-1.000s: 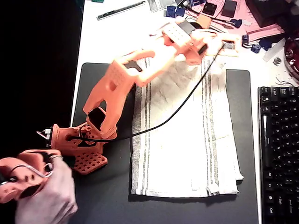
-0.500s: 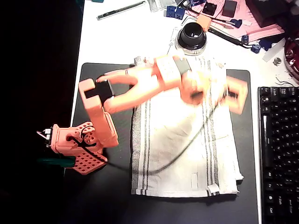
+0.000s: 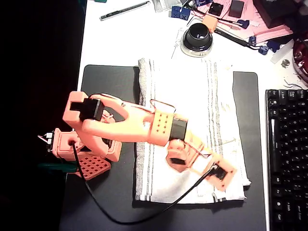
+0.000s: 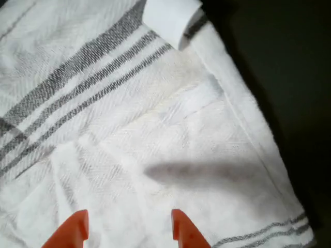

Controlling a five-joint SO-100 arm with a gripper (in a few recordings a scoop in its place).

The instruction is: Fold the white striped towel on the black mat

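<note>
The white striped towel [image 3: 192,96] lies spread flat and wrinkly on the black mat [image 3: 106,82], its long sides running away from the front edge. My orange arm reaches across it from the left. My gripper [image 3: 216,169] hangs over the towel's near right part, close to the bottom right corner. In the wrist view the gripper [image 4: 126,230] is open, its two orange fingertips [image 4: 182,230] apart just above the white striped towel [image 4: 155,134], with nothing between them. A small white label loop [image 4: 168,18] sits at the towel's hem, and beyond it is the black mat [image 4: 289,77].
A black keyboard [image 3: 288,154] lies right of the mat. A round black object [image 3: 197,38] stands just behind the towel's far edge, with cluttered small items [image 3: 240,14] at the back right. The arm's base [image 3: 79,154] sits on the mat's left side, its cable [image 3: 144,216] trailing over the front.
The arm has swung from the towel's far right edge down to its near right corner. The towel has not moved. The hand at lower left is gone.
</note>
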